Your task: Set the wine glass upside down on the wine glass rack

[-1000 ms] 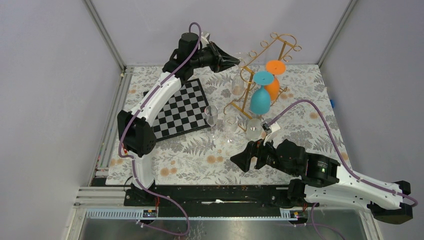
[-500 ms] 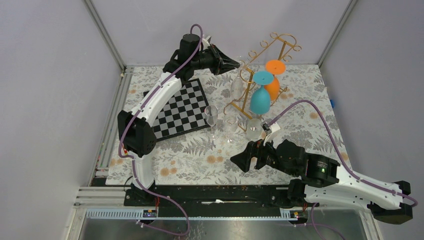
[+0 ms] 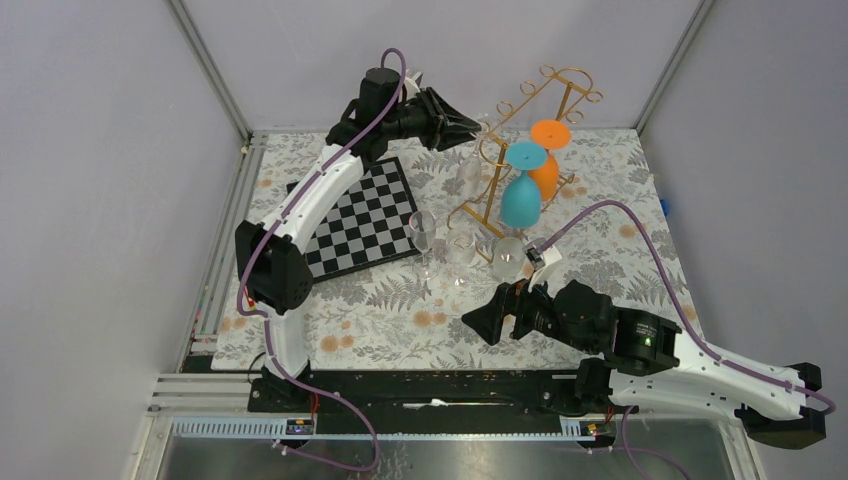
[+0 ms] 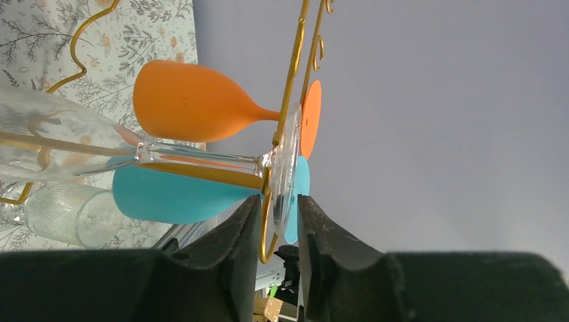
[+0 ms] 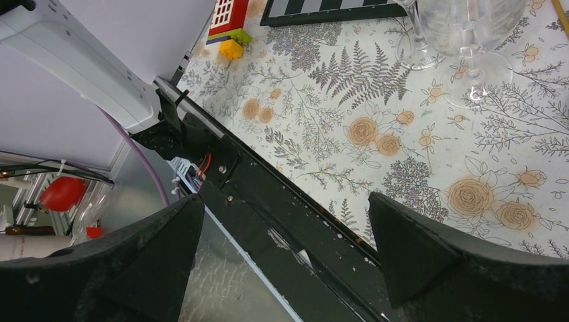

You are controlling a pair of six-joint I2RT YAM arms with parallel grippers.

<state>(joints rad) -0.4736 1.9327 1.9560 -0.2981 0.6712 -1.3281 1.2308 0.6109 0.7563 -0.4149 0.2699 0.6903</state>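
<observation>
Floral-printed cloth covered the table (image 3: 380, 320). Left gripper (image 4: 275, 201) stood slightly open around the flat foot of the smooth, clear wine glass (image 4: 67, 144), bowl hanging down against the thin brass-wire wine glass rack (image 3: 560, 85); its seating was unclear. Right gripper (image 3: 480, 322) hung splayed, holding nothing.

The left gripper (image 3: 474, 125), with the wine glass (image 3: 469, 172) foot between its fingers, has edged very slightly right. The glass bowl has swung a touch left. The right gripper (image 3: 490, 318) has stayed still.
</observation>
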